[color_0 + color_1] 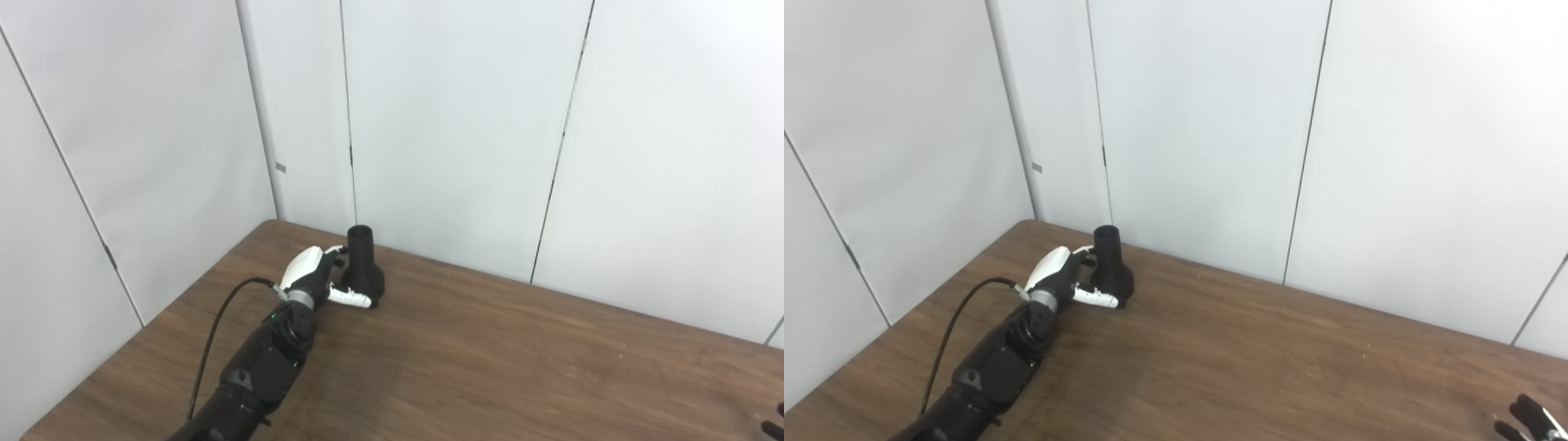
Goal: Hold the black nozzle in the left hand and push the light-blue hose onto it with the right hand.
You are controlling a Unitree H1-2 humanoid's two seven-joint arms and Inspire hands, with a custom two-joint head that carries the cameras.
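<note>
The black nozzle (362,266) stands upright on its wide base near the table's far left corner, narrow mouth up. My left hand (315,275) is right beside it on its left. The thumb (351,298) lies along the front of the base and the white-backed fingers (334,250) reach toward the neck, spread and not clamped. The nozzle rests on the table. Of my right hand (1528,419), only dark fingertips show at the bottom right corner, holding nothing that I can see. No light-blue hose is in either view.
The brown wooden table (490,355) meets white wall panels (459,122) close behind the nozzle and along the left edge. A black cable (211,343) loops off my left forearm.
</note>
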